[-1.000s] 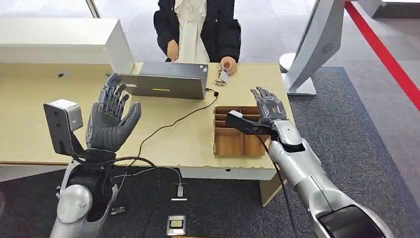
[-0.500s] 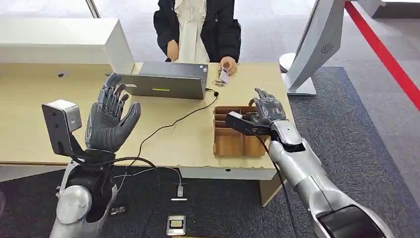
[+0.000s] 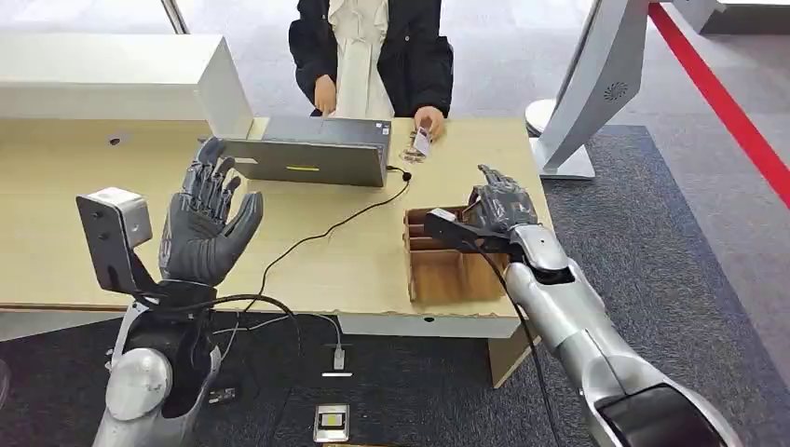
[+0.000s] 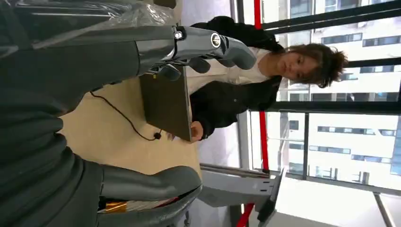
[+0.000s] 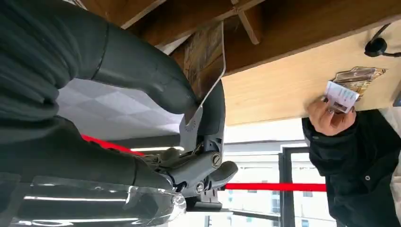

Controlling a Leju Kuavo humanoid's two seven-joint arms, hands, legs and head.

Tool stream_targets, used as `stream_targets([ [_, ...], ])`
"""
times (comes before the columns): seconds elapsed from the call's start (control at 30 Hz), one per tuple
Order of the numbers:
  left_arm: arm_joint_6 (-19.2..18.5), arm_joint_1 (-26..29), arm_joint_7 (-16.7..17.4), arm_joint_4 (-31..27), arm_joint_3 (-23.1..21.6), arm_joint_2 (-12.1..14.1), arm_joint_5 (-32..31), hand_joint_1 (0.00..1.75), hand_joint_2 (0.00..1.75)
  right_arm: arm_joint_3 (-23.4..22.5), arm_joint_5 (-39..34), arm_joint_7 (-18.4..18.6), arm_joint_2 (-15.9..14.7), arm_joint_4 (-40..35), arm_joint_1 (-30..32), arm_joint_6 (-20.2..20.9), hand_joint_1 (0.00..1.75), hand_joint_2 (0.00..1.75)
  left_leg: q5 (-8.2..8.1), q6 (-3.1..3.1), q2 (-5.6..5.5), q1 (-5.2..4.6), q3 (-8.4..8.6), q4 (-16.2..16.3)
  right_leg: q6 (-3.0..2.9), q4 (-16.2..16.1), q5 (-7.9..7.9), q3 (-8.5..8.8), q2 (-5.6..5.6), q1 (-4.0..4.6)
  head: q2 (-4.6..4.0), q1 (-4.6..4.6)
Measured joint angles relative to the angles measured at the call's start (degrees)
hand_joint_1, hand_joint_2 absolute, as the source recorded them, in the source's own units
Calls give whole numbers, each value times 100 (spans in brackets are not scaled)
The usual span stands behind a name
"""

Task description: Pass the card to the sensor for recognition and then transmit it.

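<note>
My right hand [image 3: 501, 207] is over the cardboard tray [image 3: 447, 270] near the right front corner of the surface [image 3: 56, 242], thumb and fingers [image 5: 142, 71] pinching a thin card [image 5: 204, 90] at the tray's edge. My left hand [image 3: 207, 223] is raised above the surface's front left part, fingers spread, holding nothing. At the far edge, a person [image 3: 373, 56] holds another small card [image 3: 423, 142] beside a laptop [image 3: 312, 149].

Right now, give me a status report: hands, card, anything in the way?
Left hand open, raised. Right hand pinching card at the wooden tray. Black cable lies across the table toward the laptop.
</note>
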Motion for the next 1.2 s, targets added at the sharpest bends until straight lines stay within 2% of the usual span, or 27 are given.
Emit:
stream_targets([
  [0.47, 0, -10, -4, 0, 0, 0, -2, 0, 175, -13, -63, -11, -22, -168, 1, -33, 175, 175, 0, 0, 0, 0, 0, 0, 0, 0, 0, 0, 0, 0, 0, 2],
  [0.63, -136, -115, -166, 39, 0, 24, 85, 0, 175, -70, -125, -175, -26, -208, -211, -567, 175, 175, 0, 0, 2, -2, -1, 0, 0, 0, 1, -3, 1, -3, 0, 0],
  [0.83, -251, -307, -413, 208, -9, 28, 140, 0, 175, -223, -240, -470, -118, -201, -952, -1117, 175, 175, 1, 1, 3, -3, 0, 2, -2, 0, 4, -5, 1, -4, 0, -2],
  [1.0, -267, -395, -535, 393, -20, 4, 144, 0, 175, -326, -271, -592, -210, -129, -1482, -1287, 175, 175, 1, 1, 3, -3, -1, 2, -2, 0, 4, -5, 1, -4, 0, 0],
  [1.2, -273, -435, -625, 564, -28, -15, 151, 0, 175, -385, -310, -675, -256, 59, -1746, -1499, 175, 175, 1, 1, 3, -2, -1, 2, -2, -1, 3, -6, 1, -4, 0, 0],
])
